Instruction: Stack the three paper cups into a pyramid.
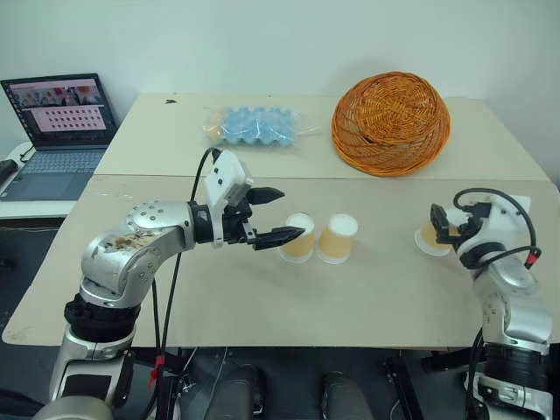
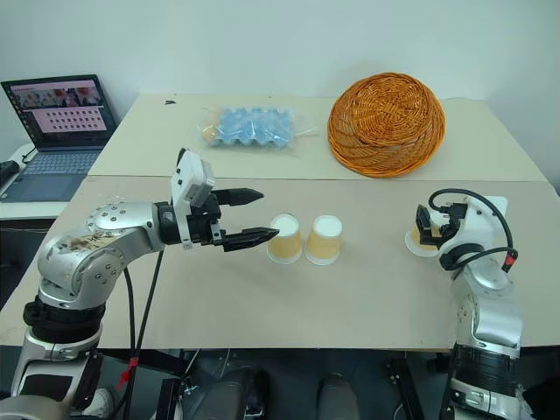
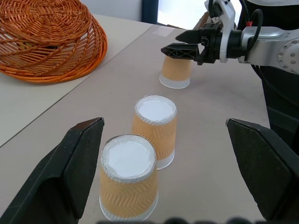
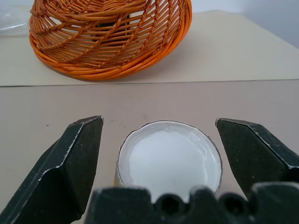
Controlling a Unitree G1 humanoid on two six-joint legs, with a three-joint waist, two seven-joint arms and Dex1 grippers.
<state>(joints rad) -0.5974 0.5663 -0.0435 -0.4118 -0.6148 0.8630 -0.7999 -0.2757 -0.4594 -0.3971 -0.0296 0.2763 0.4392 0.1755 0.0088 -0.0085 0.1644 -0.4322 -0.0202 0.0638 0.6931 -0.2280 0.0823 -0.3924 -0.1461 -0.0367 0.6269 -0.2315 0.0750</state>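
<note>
A: Head views first. Where is your loose cup?

B: Two cups (image 1: 298,237) (image 1: 338,239) stand upside down, side by side mid-bench. The third cup (image 2: 423,238) sits well apart at their 3 o'clock, right at the right pincer (image 2: 429,224). That arm is much the nearer one to it.

A: And the left pincer (image 1: 275,214)?

B: Spread, holding nothing, one fingertip just beside the nearer paired cup.

A: Left wrist view?

B: You look down the row: the pair in front, the third cup (image 3: 175,71) beyond at 12 o'clock with the right pincer (image 3: 174,43) spread above it.

A: Right wrist view?

B: The cup's (image 4: 169,159) white base lies dead ahead between the spread fingers (image 4: 70,164), upright axis, nothing pinched yet. The basket (image 4: 110,35) is behind. You'd likely close here, then carry it toward 9 o'clock onto the pair.
</note>
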